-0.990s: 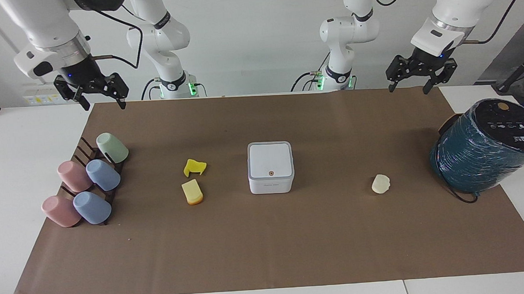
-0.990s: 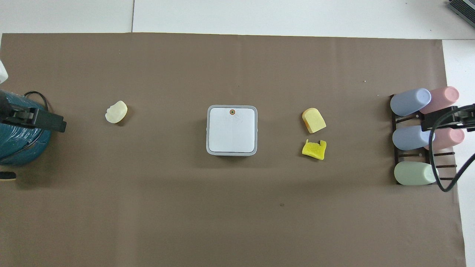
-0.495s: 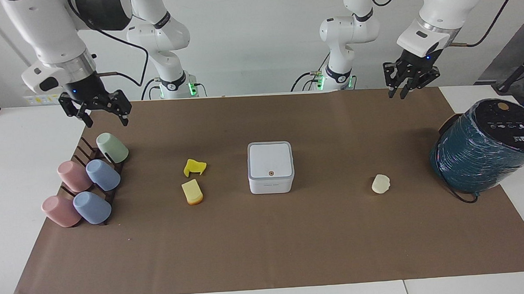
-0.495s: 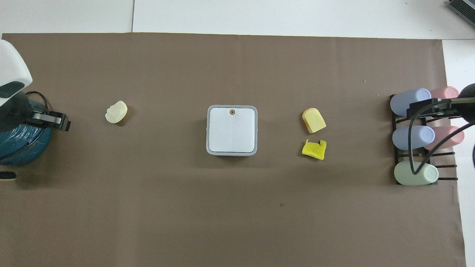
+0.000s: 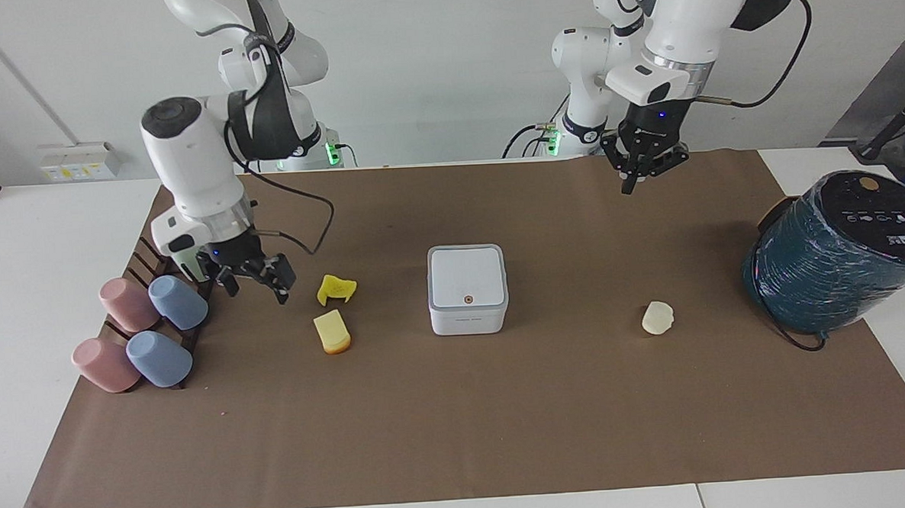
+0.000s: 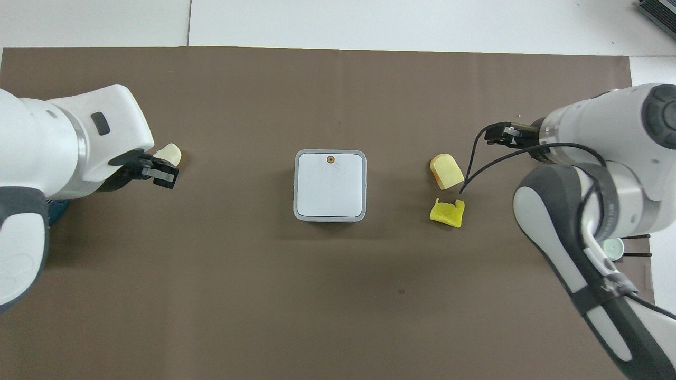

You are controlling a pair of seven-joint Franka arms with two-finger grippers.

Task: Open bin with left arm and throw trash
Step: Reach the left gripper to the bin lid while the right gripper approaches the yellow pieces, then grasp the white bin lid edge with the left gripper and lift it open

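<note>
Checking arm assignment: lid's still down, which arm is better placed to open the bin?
Left, probably. Its pincer is shut and empty, up in the air with a bare stretch of mat between it and the closed bin. The right pincer hangs open beside the yellow scrap, better placed for trash.

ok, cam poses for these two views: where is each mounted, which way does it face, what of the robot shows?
Facing view: high across the table, looking at the robots; both bases and parts of the arms show, left gripper shut and raised, right gripper open, also up in the air.
Overhead view: above the robots' end, looking steeply down and forward; only forearms and wrists enter from the left and right sides.
Shared: the closed bin at centre, sponge wedge, cream lump, mirrored half a turn.
</note>
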